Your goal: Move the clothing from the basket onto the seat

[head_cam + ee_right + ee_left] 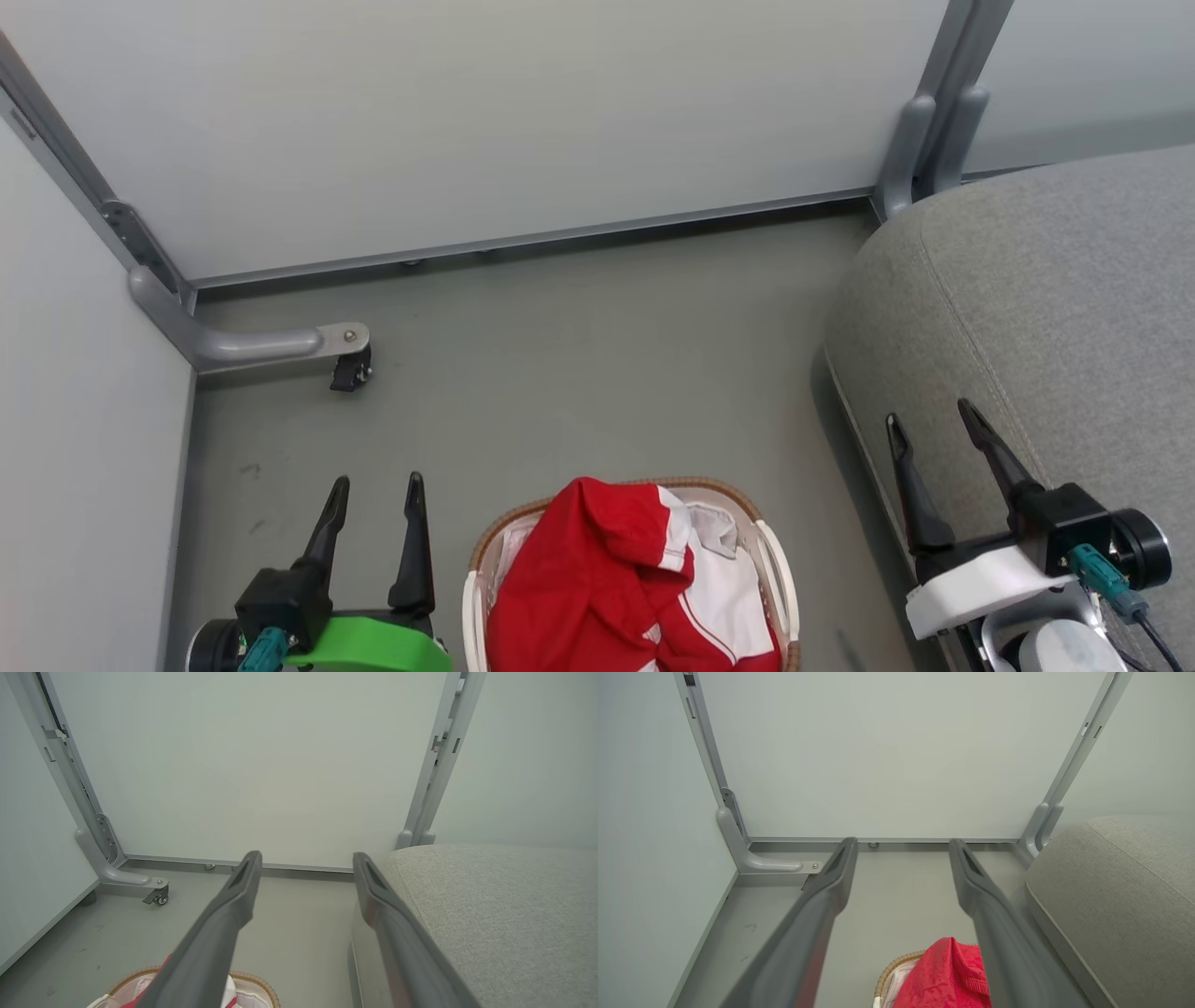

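In the head view, the left gripper (379, 479), fingers spread and empty, stands just left of the small oval cloth-lined basket with a brown woven rim (782, 579). The red soft-fabric clothing with white panels (607, 569) is heaped inside the basket. The right gripper (929, 412), likewise spread and empty, hangs over the edge of the large grey upholstered seat (1055, 299), with the basket to its left.

In the left wrist view, the clothing lies low between the parted fingers.

In the right wrist view, the basket sits under the left finger and the seat under the right.

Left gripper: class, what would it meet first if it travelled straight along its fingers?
The left gripper would probably reach the white wall panel near the floor; depth is unclear.
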### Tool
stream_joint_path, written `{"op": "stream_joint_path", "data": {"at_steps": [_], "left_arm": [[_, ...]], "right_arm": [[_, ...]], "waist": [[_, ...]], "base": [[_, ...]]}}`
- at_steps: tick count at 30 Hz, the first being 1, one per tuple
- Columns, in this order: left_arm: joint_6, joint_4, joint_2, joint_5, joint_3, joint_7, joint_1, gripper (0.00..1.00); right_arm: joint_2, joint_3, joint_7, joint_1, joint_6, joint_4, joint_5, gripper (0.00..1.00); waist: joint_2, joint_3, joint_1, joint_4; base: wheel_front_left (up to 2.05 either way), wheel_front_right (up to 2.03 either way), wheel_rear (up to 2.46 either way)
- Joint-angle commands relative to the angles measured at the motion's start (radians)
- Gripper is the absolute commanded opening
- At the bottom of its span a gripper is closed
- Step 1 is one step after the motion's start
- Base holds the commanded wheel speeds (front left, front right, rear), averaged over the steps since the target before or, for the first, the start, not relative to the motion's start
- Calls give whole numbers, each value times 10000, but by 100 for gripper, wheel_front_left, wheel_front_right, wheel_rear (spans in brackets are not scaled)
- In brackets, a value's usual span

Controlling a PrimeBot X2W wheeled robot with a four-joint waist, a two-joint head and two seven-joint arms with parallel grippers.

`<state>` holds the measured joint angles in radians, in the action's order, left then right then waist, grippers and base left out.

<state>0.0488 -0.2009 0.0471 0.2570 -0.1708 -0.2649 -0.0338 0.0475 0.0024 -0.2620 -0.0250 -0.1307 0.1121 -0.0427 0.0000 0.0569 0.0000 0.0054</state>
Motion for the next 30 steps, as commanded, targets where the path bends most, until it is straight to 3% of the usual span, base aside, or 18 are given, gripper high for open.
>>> {"op": "stream_joint_path", "data": {"at_steps": [1,12,23,30], "left_arm": [[34,40,58,20,-93,7,306,100],[241,-982,59,-735,-756,8,2714,100],[448,-4037,66,-1230,-785,5,5175,100],[552,-5590,71,-1299,-934,7,5997,100]], "right_arm": [[53,-7,-46,-195,1,-81,7,100],[46,284,-46,-1710,3,-410,-205,100],[40,828,-46,-3043,3,-555,-800,100],[38,1247,-46,-3362,3,-585,-1205,100]], "waist": [[0,631,0,-258],[0,3325,0,-1178],[0,5586,0,-2250],[0,6338,0,-2734]], "base": [[0,0,0],[0,0,0],[0,0,0],[0,0,0]]}}
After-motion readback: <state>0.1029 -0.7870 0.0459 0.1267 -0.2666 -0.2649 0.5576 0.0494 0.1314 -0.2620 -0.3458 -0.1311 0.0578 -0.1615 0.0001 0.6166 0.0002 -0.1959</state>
